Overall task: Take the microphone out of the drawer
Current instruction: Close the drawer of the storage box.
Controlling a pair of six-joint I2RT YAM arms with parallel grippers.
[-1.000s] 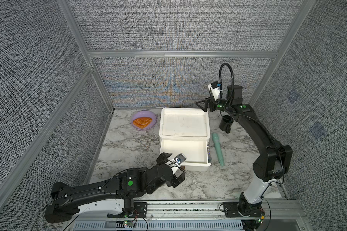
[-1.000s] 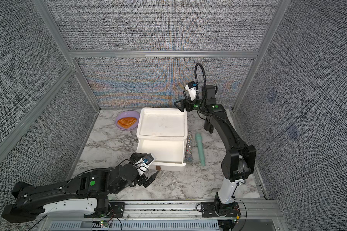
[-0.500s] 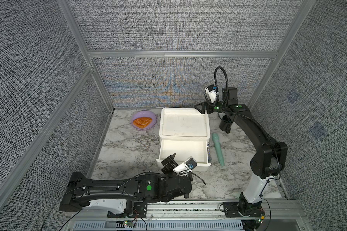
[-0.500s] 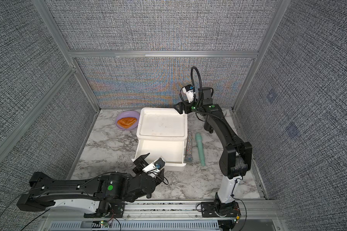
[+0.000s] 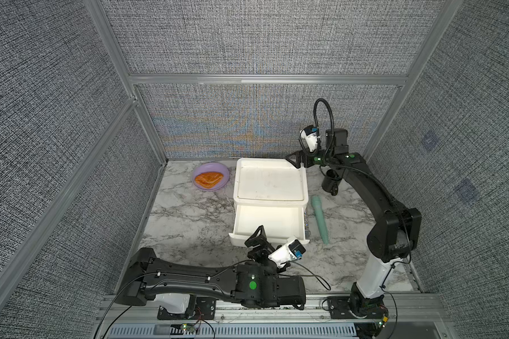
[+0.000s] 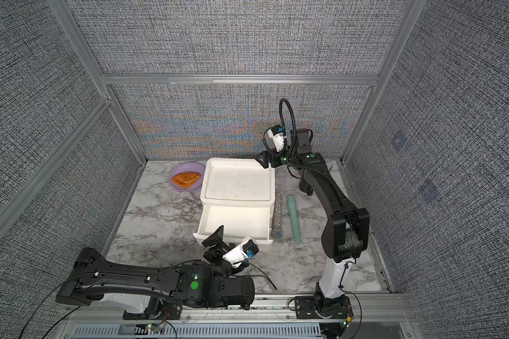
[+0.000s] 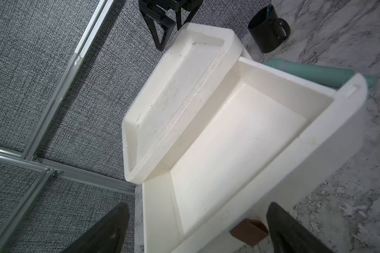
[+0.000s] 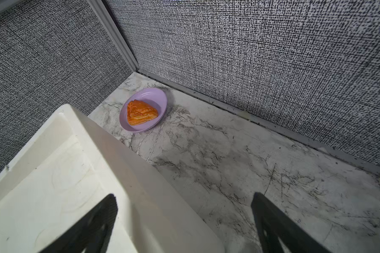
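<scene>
The left gripper point(image 7: 197, 207) hangs nearest, just in front of the white plastic pull-out drawer point(image 5: 267, 223). Its fingers are wide apart with nothing between them. The drawer is open and bare inside. The sparkly silver stick-shaped microphone point(image 6: 277, 215) lies on the marble table point(image 5: 188, 217), just right of the drawer, beside a long teal tube point(image 6: 294, 218). Far back, the right gripper point(image 8: 184, 197) gapes wide and empty too. The taking-out step looks done, so the arms probably only need to back away gently.

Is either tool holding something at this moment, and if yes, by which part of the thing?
Nothing is held. The left tool and the right tool both stand open and empty.
</scene>
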